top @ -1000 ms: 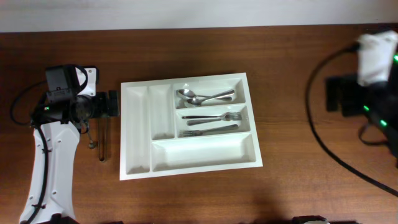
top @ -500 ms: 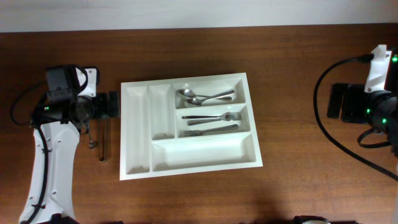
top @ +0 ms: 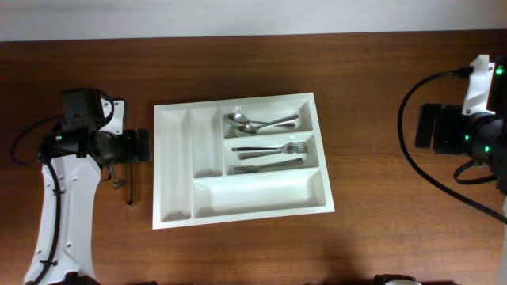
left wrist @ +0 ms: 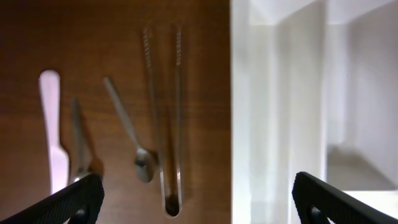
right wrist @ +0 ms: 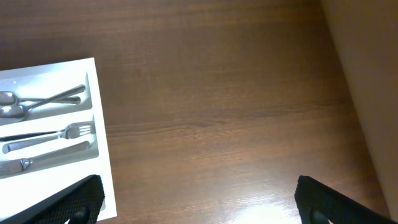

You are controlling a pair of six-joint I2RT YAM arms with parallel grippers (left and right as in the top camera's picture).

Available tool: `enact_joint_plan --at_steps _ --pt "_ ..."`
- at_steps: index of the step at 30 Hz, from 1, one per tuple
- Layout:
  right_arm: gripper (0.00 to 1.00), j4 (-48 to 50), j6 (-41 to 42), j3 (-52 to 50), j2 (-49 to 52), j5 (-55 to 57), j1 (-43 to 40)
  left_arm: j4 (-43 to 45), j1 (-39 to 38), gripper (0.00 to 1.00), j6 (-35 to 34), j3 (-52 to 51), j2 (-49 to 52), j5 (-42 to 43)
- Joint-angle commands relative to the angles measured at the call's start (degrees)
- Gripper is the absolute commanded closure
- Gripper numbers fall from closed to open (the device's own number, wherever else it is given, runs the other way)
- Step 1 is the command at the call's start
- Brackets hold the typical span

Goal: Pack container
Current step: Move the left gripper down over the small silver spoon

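spoons [top: 260, 123] and forks [top: 273, 157] lie in tray [top: 257, 198]; tongs [left wrist: 164, 118], teaspoon [left wrist: 127, 134], knife [left wrist: 78, 146] left outside; left gripper [left wrist: 202, 199] and right gripper [right wrist: 199, 199] both spread, empty

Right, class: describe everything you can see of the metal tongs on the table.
The tongs are slim shiny metal: two long arms with ridged tips, joined at a rounded bend. They lie flat on the wooden table, alongside the white tray but apart from it. A small spoon seems to touch one arm with its bowl.
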Motion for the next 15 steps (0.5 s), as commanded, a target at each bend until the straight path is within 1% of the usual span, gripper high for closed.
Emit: enact_joint_plan --at_steps 1,2,4,7,8,12,15 --pt "0.01 0.1 0.7 -0.3 0.1 -0.3 -0.5 -2.6 4.3 0.01 0.9 1.0 1.4 -2.5" --pt "0.01 0.1 0.7 -0.3 0.1 -0.3 -0.5 -3.7 6.9 0.01 1.2 1.0 2.1 -2.4" --pt "0.01 0.1 0.7 -0.3 0.1 -0.3 -0.5 -5.4 11.8 0.01 5.0 1.2 3.7 0.3" --pt "0.01 0.1 0.7 -0.3 0.1 -0.3 -0.5 -5.6 18.9 0.0 6.4 2.0 6.8 5.0" --pt "0.01 0.1 0.7 -0.3 0.1 -0.3 -0.5 -4.0 22.6 0.07 7.0 2.2 8.8 5.4" --pt "0.01 0.2 0.7 -0.3 0.1 -0.3 -0.5 -1.7 25.4 0.07 7.0 2.2 12.2 5.2" --pt "0.01 0.2 0.7 -0.3 0.1 -0.3 -0.5 0.8 25.1 0.07 6.9 2.2 14.3 0.8"
